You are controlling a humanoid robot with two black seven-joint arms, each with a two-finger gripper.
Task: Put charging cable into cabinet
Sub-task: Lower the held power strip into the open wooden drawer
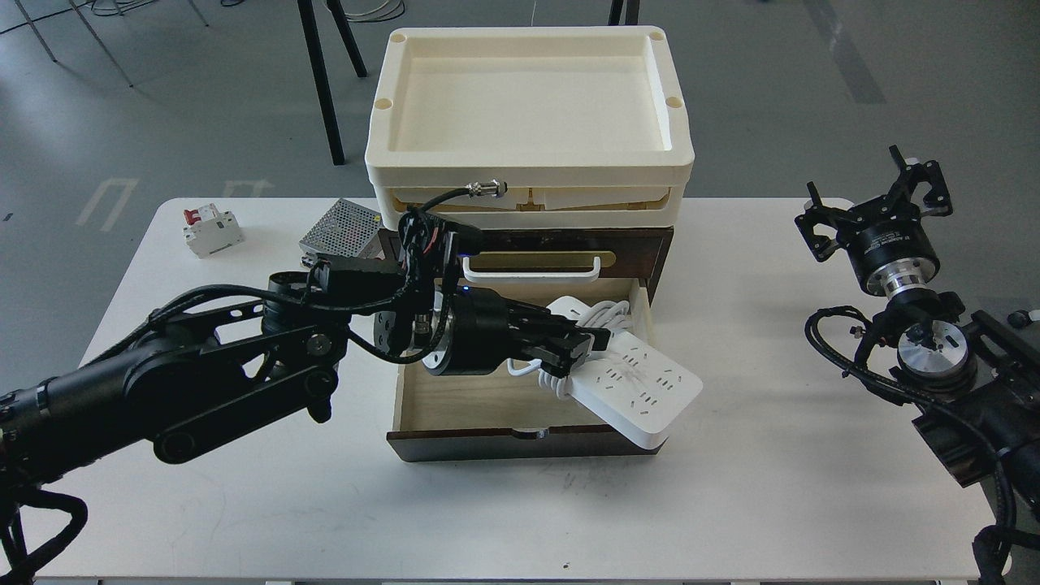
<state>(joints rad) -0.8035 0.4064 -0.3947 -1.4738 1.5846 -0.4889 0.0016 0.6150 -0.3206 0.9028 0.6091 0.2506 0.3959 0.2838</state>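
Left gripper (581, 348) is clamped on the charging cable (638, 382), fingers closed around the end where the white cord is bundled, so the strip hangs out past the fingertips, tilted, with its socket face up. That arm reaches in low from the left edge, elbow bent, forearm running roughly level across the surface (731, 504), with the wrist sitting right over the open drawer (487, 402) of the cabinet (642, 244). The strip is over the drawer's right front corner, and its far end sticks out beyond the drawer's right wall and front panel. Can't tell if it's touching the drawer. Right gripper (881, 195) is well off to the right, pointing up and away, fingers spread apart and holding nothing. The cream tray (528, 154) sits on the cabinet top.
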